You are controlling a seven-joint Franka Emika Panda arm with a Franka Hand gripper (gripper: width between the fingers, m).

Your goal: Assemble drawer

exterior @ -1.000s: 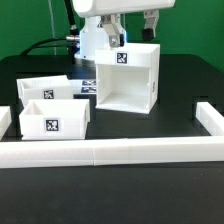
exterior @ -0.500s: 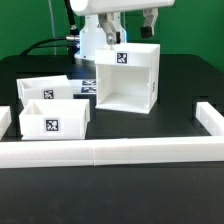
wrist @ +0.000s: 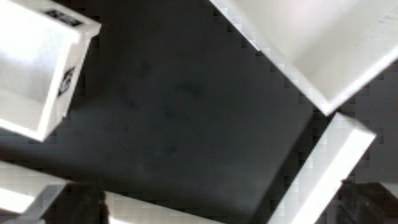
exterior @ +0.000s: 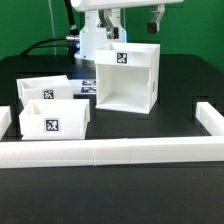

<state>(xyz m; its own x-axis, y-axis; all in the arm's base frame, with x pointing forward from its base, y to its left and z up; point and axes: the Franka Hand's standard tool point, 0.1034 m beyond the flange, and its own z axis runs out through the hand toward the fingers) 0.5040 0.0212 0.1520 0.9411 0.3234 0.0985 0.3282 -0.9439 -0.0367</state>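
The white open-fronted case (exterior: 127,78) stands upright at the table's middle with a tag on top. Two white open-topped trays sit at the exterior view's left: the back tray (exterior: 47,90) and, close in front of it, the front tray (exterior: 55,118) with a tag on its face. My gripper (exterior: 115,30) hangs above and just behind the case's top, touching nothing. In the wrist view the gripper (wrist: 222,212) shows two dark fingertips (wrist: 63,205) wide apart with nothing between them. That view also shows a tray (wrist: 27,75) and the case's edge (wrist: 320,45).
A long low white rail (exterior: 110,152) runs along the front, with upturned ends at the exterior view's right (exterior: 212,118) and left. The marker board (exterior: 87,90) lies flat between the trays and the case. Black cables lie behind, at the robot's base.
The gripper has shifted level and turned a little above the case, and nothing else has moved.
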